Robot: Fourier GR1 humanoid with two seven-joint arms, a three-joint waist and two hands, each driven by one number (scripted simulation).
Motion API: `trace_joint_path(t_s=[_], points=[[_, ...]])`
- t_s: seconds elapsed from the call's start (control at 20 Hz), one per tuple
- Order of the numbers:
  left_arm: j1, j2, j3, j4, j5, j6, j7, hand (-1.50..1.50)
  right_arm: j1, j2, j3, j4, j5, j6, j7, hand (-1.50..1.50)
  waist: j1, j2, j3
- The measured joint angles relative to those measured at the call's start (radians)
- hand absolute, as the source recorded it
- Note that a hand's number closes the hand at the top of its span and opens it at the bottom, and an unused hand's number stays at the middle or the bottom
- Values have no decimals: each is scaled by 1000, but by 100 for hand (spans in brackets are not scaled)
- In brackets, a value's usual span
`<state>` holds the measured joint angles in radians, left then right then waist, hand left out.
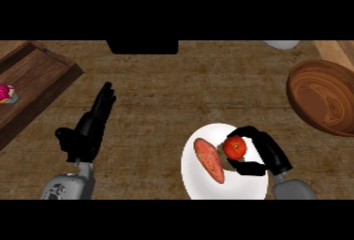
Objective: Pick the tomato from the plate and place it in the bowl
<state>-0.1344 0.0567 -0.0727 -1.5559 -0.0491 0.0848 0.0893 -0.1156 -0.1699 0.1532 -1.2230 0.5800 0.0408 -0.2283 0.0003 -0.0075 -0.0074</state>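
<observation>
Countertop [173, 93] of mottled brown fills the view, with a wide bare stretch across its middle between the things at its sides. Along the left edge a dark wooden tray [34, 79] runs at a slant, holding a small pink and white item [5, 93] that is cut off by the view's border. At the right edge sits the wooden bowl [325, 96], partly out of view, well apart from the plate, with bare counter between them. A dark block [142, 47] and a pale rounded object [282, 44] lie at the far edge.

Near the lower edge, right of centre, the white plate [221, 166] bears a reddish elongated slice [209, 160], its long axis running from upper left to lower right. Just beside it, on the plate's right part, is the tomato [235, 147]; being round, it shows no clear long axis. The right hand [266, 154] curls around the tomato from the right, fingers above and thumb below, clamped on it. The left hand [90, 129] rests at the left, fingers straight and pointing away, touching nothing.
</observation>
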Motion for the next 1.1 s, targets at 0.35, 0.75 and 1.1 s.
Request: trace_joint_path(t_s=[0.35, 0.75, 1.1], points=[[4, 4, 11, -23, -2, -8, 22, 0, 42, 28, 30, -64, -1, 31, -13, 150, -2, 1, 1], [19, 16, 34, -17, 6, -15, 8, 0, 283, -174, -33, -387, -228, 313, -176, 150, -20, 2, 6], [18, 12, 35, 3, -4, -10, -13, 0, 448, -226, -161, -715, -403, 369, -259, 150, -27, 2, 6]])
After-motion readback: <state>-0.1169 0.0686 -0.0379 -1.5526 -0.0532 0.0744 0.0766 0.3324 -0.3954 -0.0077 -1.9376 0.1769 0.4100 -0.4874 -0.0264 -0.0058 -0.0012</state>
